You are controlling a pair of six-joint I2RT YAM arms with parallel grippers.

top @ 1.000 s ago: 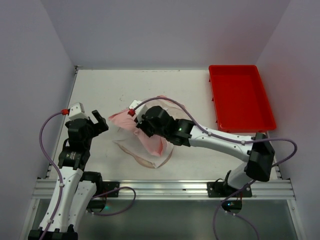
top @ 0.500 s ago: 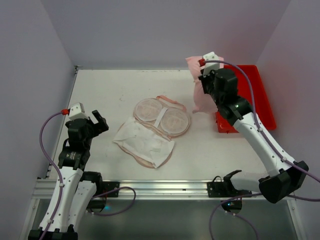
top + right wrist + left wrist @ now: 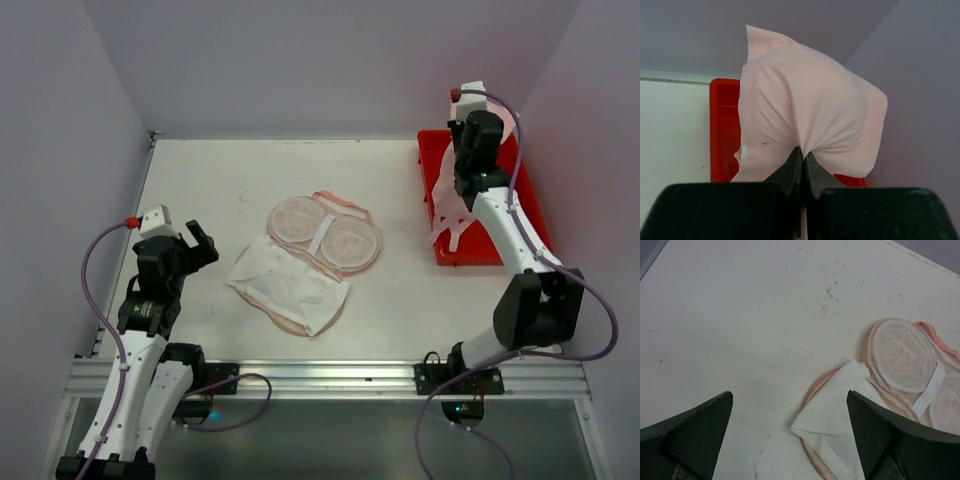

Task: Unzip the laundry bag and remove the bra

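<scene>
One bra: the pale pink bra [image 3: 810,115] hangs in the air, bunched into a fold at the top, with its straps dangling loose toward the red tray [image 3: 475,252].
Bra's place: above the left part of the tray at the far right of the surface [image 3: 220,180], well apart from the laundry bag [image 3: 310,260]; whether its lowest strap touches the tray I cannot tell.
Right jaws: together, clamped on a pinch of the bra's fabric, as the right wrist view shows; the right arm [image 3: 505,225] is raised over the tray.
Laundry bag: lies open and flat near the middle of the surface, its two round mesh-lined cups facing up and a pale flap spread toward the near edge. Nothing lies in it.
Left jaws: wide apart, holding nothing, hovering over the bare surface just left of the bag; the left arm [image 3: 160,280] touches neither bag nor bra.
Step in hand: the bag looks fully unzipped and the bra is out, so the task seems close to done; what remains is setting the garment down.
Next move: likely a lowering of the right arm until the bra rests in the tray, then parting the jaws. The dangling straps could catch on the tray's rim, so a drop over its middle looks safer.
</scene>
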